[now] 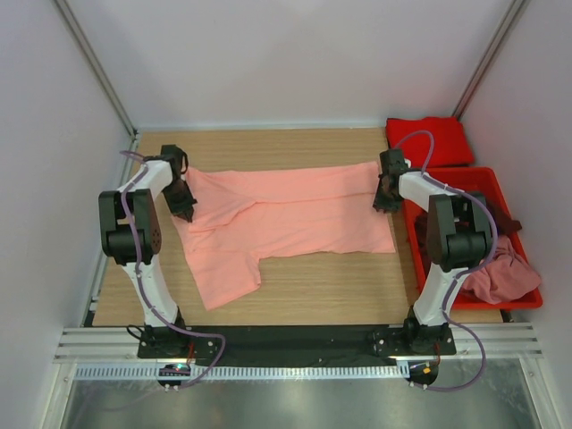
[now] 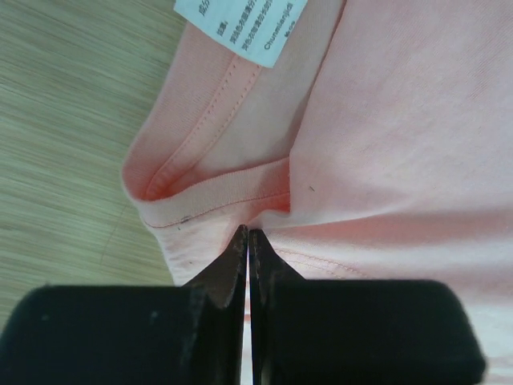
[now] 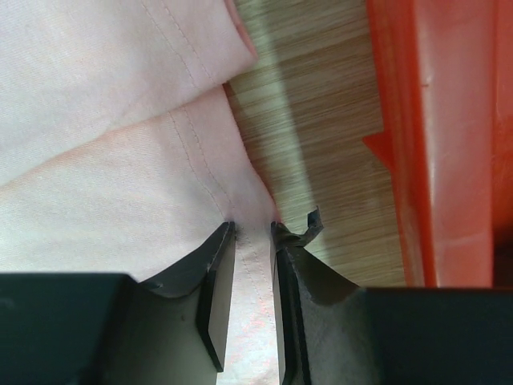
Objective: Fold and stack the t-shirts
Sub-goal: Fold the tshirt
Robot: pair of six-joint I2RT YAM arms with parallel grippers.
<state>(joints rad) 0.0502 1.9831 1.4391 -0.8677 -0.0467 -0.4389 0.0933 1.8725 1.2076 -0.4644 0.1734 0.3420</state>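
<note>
The salmon-pink t-shirt (image 1: 286, 219) lies spread across the wooden table, one sleeve hanging toward the front left. My left gripper (image 1: 186, 210) is at its left end, shut on the cloth just below the collar hem (image 2: 247, 233), near the white label (image 2: 240, 24). My right gripper (image 1: 382, 201) is at the shirt's right edge. Its jaws are nearly closed, with the hem pinched between them (image 3: 252, 226). The bright red t-shirt (image 1: 429, 140) lies folded at the back right. The dark maroon shirt (image 1: 509, 223) and the dusty pink shirt (image 1: 505, 273) lie crumpled in the bin.
The red plastic bin (image 1: 447, 174) stands along the right side of the table, right beside my right arm; its wall (image 3: 449, 120) shows close to the right fingers. White walls enclose the table at the back and on both sides.
</note>
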